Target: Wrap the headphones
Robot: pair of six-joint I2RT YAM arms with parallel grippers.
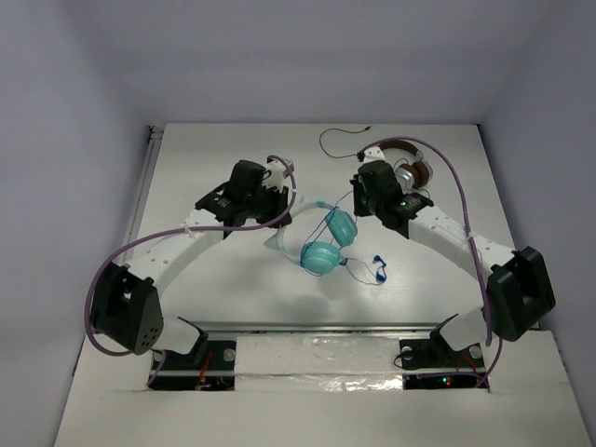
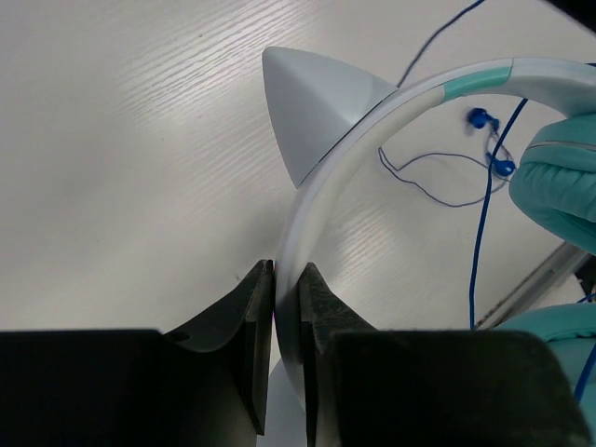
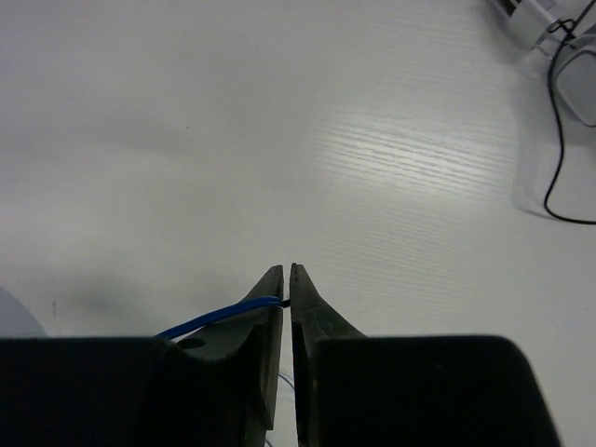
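The white worktop (image 1: 214,289) spreads under both my arms, and the teal headphones (image 1: 326,244) are near its middle, between my two claws; I cannot tell whether they rest on it or hang just above it. Beyond the headphones and to their right lie the brown headphones (image 1: 414,168), well apart from the teal pair, their black cable (image 1: 340,140) looping further back. My left claw (image 2: 284,270) is to the left of the headphones and is clamped on their pale headband (image 2: 321,200), which runs up between the fingers and curves over to the teal earcups (image 2: 563,182). A pointed white ear (image 2: 312,107) stands out from the headband just past my grip. My right claw (image 3: 287,272) is to the right of the headphones, its fingers almost together with only a thin slit between them. The blue cable (image 3: 219,317) runs into that slit from the left, but I cannot tell whether it is pinched. The cable's two small blue earbuds lie on the worktop near the earcups.
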